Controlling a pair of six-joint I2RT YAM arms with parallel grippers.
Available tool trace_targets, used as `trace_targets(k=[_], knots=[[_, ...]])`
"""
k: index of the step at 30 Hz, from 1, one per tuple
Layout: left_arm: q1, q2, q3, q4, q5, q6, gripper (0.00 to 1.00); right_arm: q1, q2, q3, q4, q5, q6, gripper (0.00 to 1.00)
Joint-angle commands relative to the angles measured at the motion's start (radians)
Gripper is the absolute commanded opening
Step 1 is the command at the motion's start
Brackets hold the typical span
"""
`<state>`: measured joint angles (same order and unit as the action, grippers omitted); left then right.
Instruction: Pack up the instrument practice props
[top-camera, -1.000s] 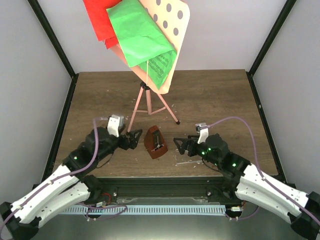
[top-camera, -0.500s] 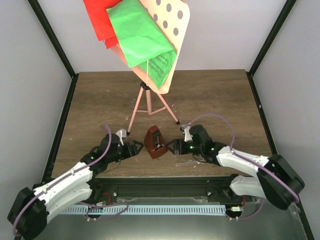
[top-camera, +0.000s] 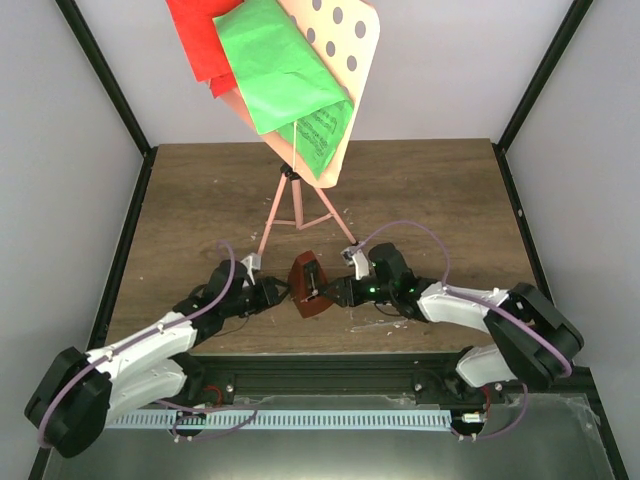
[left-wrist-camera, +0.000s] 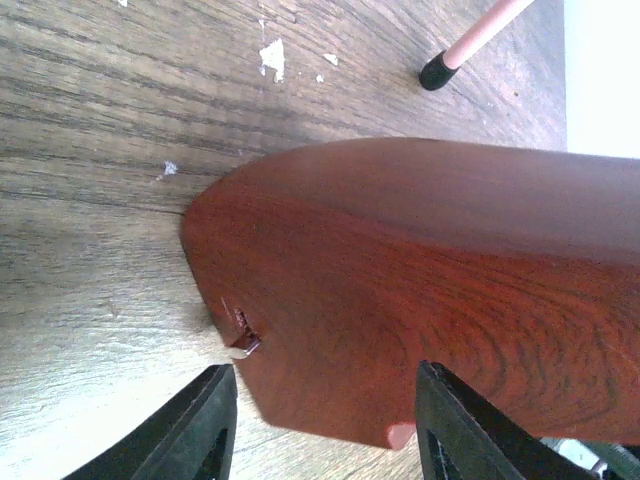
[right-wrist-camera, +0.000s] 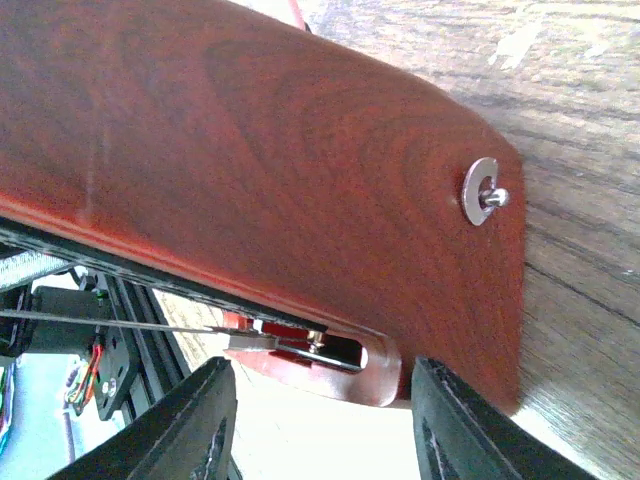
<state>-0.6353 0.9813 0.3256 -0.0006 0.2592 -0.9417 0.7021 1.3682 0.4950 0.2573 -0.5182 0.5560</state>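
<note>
The small reddish-brown pyramid metronome (top-camera: 308, 285) stands near the table's front edge. My left gripper (top-camera: 280, 292) is at its left side and my right gripper (top-camera: 338, 292) at its right. Both are open, and each fingertip pair straddles the metronome's lower edge. The left wrist view is filled by the metronome's wooden side (left-wrist-camera: 420, 280), with the left gripper (left-wrist-camera: 325, 435) below it. In the right wrist view the metronome (right-wrist-camera: 250, 150) shows a silver key above the right gripper (right-wrist-camera: 320, 430). Behind stands the pink music stand (top-camera: 295, 200), whose desk holds the green sheet (top-camera: 275, 65) and red sheet (top-camera: 195, 40).
The wooden table (top-camera: 430, 190) has white walls and black frame posts (top-camera: 520, 100) around it. A black-tipped stand foot (left-wrist-camera: 437, 72) rests close behind the metronome. White flecks (left-wrist-camera: 270, 55) dot the wood. A metal rail (top-camera: 330, 375) runs along the front edge.
Both arms have reached inward and lower, from either side, up against the metronome. Both pairs of jaws have narrowed. The metronome and the stand have not moved.
</note>
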Motion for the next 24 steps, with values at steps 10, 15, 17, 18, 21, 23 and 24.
trace_targets(k=[10, 15, 17, 18, 21, 23, 24], knots=[[0.075, 0.102, 0.024, 0.112, 0.043, 0.015, 0.38, 0.004, 0.08, -0.004, 0.205, -0.164, -0.014, 0.43], [0.142, 0.106, 0.014, 0.145, 0.096, 0.046, 0.38, 0.032, 0.111, 0.003, 0.24, -0.165, 0.018, 0.44], [0.168, 0.096, 0.014, 0.136, 0.104, 0.058, 0.38, 0.039, 0.11, -0.005, 0.263, -0.156, 0.034, 0.44], [0.18, 0.091, 0.013, 0.134, 0.11, 0.064, 0.38, 0.04, 0.106, -0.011, 0.271, -0.151, 0.04, 0.44], [0.218, 0.086, 0.023, 0.129, 0.153, 0.101, 0.41, 0.039, 0.086, -0.034, 0.271, -0.13, 0.043, 0.44], [0.239, 0.096, 0.043, 0.108, 0.171, 0.129, 0.43, 0.039, 0.061, -0.049, 0.252, -0.107, 0.038, 0.47], [0.247, 0.103, 0.052, 0.099, 0.176, 0.143, 0.44, 0.039, 0.046, -0.059, 0.24, -0.094, 0.037, 0.48]])
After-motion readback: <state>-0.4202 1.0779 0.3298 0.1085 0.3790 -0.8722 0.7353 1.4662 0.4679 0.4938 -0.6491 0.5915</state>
